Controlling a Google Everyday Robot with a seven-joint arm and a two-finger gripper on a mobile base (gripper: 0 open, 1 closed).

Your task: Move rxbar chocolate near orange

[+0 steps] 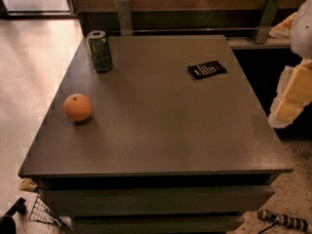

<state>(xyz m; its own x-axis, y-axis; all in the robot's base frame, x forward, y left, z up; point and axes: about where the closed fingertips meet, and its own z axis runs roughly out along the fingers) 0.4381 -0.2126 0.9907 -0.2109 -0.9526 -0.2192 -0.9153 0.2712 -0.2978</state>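
Observation:
The rxbar chocolate (207, 69) is a flat black wrapper with white lettering, lying on the far right part of the grey table (165, 130). The orange (78, 107) sits near the table's left edge, well apart from the bar. My gripper (291, 97) hangs with the white arm at the right edge of the view, off the table's right side, to the right of and nearer than the bar, touching nothing.
A green drink can (100, 50) stands upright at the far left corner of the table. A wall ledge with metal brackets (265, 18) runs behind the table. Cables and small items (282, 220) lie on the floor by the table's front corners.

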